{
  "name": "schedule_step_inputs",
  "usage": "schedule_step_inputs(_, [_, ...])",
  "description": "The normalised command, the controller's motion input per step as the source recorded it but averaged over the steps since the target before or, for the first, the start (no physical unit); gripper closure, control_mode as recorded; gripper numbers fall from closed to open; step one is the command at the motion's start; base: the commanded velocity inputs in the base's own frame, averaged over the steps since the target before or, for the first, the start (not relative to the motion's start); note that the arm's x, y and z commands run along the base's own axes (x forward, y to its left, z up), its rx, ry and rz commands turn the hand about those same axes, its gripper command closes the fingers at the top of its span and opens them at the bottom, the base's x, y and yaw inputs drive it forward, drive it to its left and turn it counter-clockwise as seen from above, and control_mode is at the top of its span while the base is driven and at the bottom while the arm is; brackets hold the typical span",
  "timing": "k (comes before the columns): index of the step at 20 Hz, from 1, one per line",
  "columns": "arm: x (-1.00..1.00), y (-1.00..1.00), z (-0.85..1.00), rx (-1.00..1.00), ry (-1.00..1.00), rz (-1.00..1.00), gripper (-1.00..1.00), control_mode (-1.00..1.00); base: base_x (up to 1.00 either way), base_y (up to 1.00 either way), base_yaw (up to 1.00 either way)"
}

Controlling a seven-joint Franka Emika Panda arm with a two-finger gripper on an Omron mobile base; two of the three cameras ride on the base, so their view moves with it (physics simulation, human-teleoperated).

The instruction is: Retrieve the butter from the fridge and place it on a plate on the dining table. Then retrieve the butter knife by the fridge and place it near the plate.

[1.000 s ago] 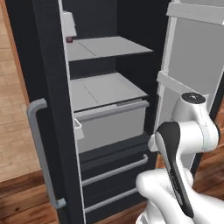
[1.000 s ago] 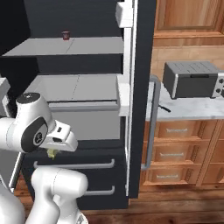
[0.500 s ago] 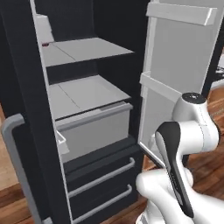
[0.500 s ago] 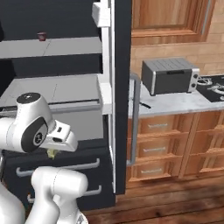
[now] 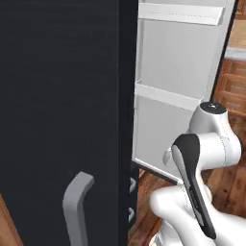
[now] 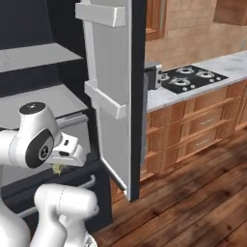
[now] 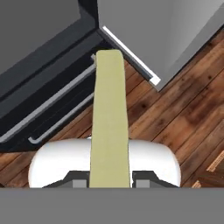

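So the butter part looks half done. In the hand view the gripper is clamped on the pale yellow rectangular butter stick, which pokes straight out from between the two dark fingertips, over the wood floor and the grey-handled lower drawers of the tall black fridge. In the right base view you can just see a bit of yellow under the white hand, tucked close to the arm in front of the fridge's bottom edge. The fridge door hangs wide open. Still to go, I'd say: get to the dining table, drop the butter on the plate, then fetch the knife.
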Motion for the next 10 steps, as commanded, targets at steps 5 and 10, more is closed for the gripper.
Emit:
schedule_step_inputs(5, [0.0, 0.0, 0.0, 0.0, 0.0, 0.0, 1.0, 1.0, -0.33, 0.3, -0.52])
schedule_step_inputs(10, [0.0, 0.0, 0.0, 0.0, 0.0, 0.0, 1.0, 1.0, -0.7, -0.27, -0.34])
